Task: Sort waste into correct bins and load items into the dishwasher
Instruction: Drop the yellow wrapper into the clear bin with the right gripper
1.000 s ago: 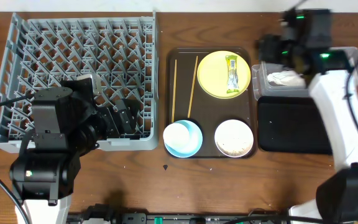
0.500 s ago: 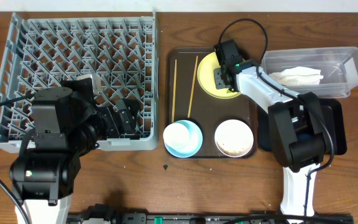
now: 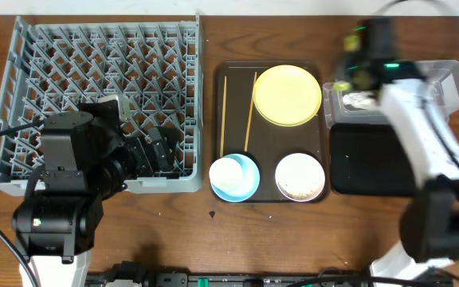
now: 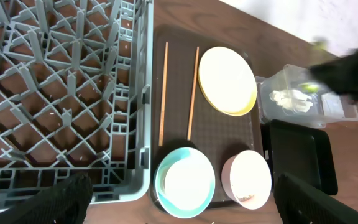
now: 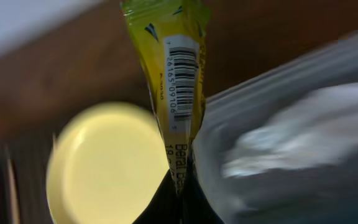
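Note:
My right gripper (image 5: 182, 186) is shut on the lower end of the green-yellow snack wrapper (image 5: 173, 74), which hangs in the air between the yellow plate (image 5: 104, 168) and the clear tub (image 5: 291, 143). In the overhead view the right arm (image 3: 369, 60) is a blur by the tub (image 3: 445, 80), which holds the white tissue (image 3: 361, 100). The plate (image 3: 287, 95) is bare. Two chopsticks (image 3: 223, 112) lie beside it. A light blue bowl (image 3: 249, 185) holds a white cup (image 3: 229, 175). The white bowl (image 3: 300, 176) holds crumbs (image 4: 248, 198). My left gripper (image 4: 182, 205) stays open over the grey dish rack's (image 3: 102, 88) front right corner.
The dishes sit on a dark brown serving tray (image 3: 269, 139) in the middle. A shallow black tray (image 3: 373, 159) lies just in front of the clear tub at the right. The rack fills the left side of the wooden table (image 3: 213, 239).
My right gripper has shut on the wrapper, lifted it off the yellow plate and swung right to the clear tub. The left arm has not moved.

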